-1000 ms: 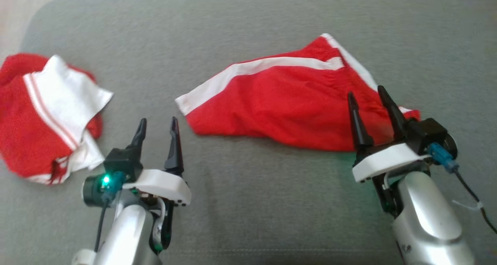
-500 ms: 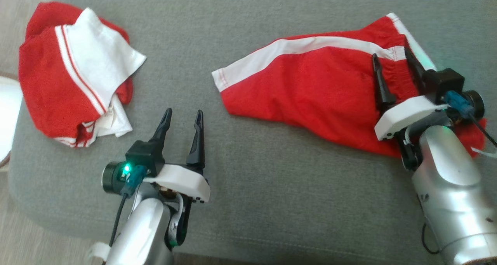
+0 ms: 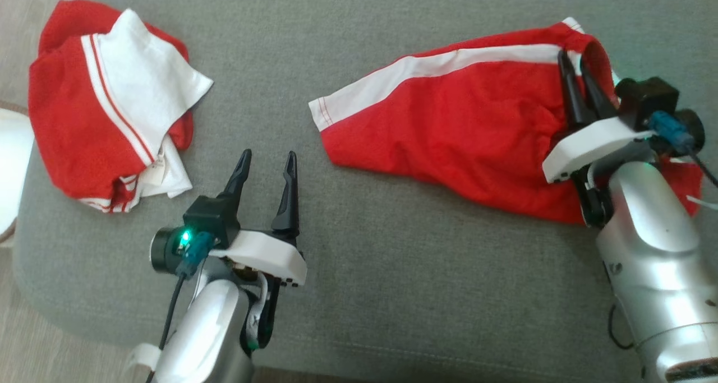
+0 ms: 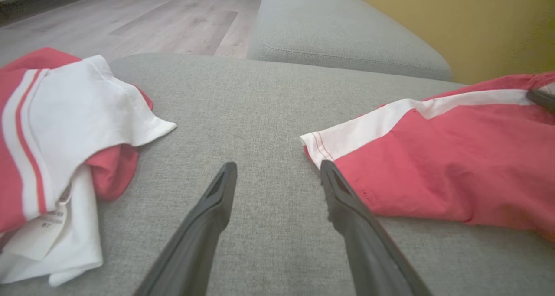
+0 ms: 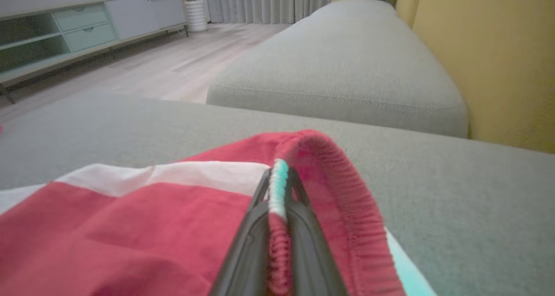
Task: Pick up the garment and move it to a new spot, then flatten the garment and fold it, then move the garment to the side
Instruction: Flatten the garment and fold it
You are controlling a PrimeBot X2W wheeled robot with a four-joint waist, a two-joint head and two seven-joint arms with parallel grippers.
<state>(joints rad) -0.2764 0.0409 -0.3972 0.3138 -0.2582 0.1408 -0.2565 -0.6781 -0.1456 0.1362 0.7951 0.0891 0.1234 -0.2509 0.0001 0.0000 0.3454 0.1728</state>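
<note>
cushion point(image 3: 392, 271) left edge: crumpled red jersey point(image 3: 106, 102) | left hand point(image 3: 268, 154) wide, empty, between jersey and shorts' hem | red shorts point(image 3: 449, 125) toward right edge, long axis left-right | right hand point(image 3: 573, 58) pinching waistband end, the nearer arm

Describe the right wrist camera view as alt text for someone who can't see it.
The right claw is shut on the elastic band of a red garment with a white stripe, which lies on a grey cushion. Beyond are a second grey cushion, a yellow sofa backrest on the right and wooden floor with a low cabinet on the left.
</note>
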